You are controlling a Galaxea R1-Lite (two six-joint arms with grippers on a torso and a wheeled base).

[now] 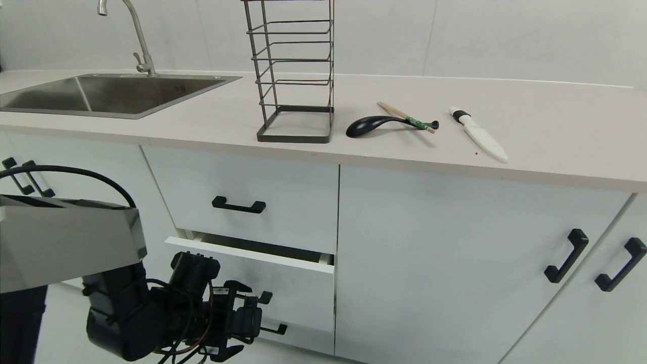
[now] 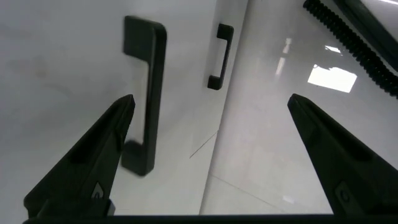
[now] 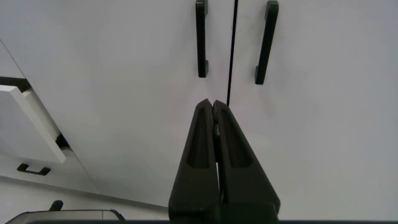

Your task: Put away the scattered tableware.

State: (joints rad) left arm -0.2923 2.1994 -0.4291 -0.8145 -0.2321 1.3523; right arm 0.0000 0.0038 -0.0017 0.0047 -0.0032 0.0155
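Pale beige stone-look countertop (image 1: 556, 126) carries all 3 task items, right of the tall black wire rack (image 1: 295, 76). Black glossy curved spoon (image 1: 366, 126) lies bowl toward rack. Pair of wooden chopsticks w/ green band (image 1: 404, 117) is laid across spoon's handle, touching it. White knife w/ black collar (image 1: 480, 135) sits further right, apart from both, tip toward counter's front edge. None held. Steel sink (image 1: 116, 93) + curved tap (image 1: 136, 35) far left, not involved.

Left gripper (image 1: 252, 323) is down low at the white lower drawer (image 1: 283, 293), which stands pulled part-way out w/ dark gap on top. Fingers spread wide, nothing in them. In left wrist view a black bar handle (image 2: 146, 93) is just beside one finger (image 2: 106, 149), not clamped. Prob. placed there bc drawer = put-away spot & needs opening more before anything goes in (my guess).

Right gripper (image 3: 212, 106) has fingers pressed fully together, empty, pointing at white cabinet doors (image 3: 124, 74) w/ two black handles. It's low, well away from counter, likely parked to stay out of left arm's way.

Task barely begun: 0 of 3 stored. Next prob. hook handle, pull drawer wider, then go up for spoon/chopsticks. Risk: chopsticks rest on spoon, so lifting spoon first could roll them off.
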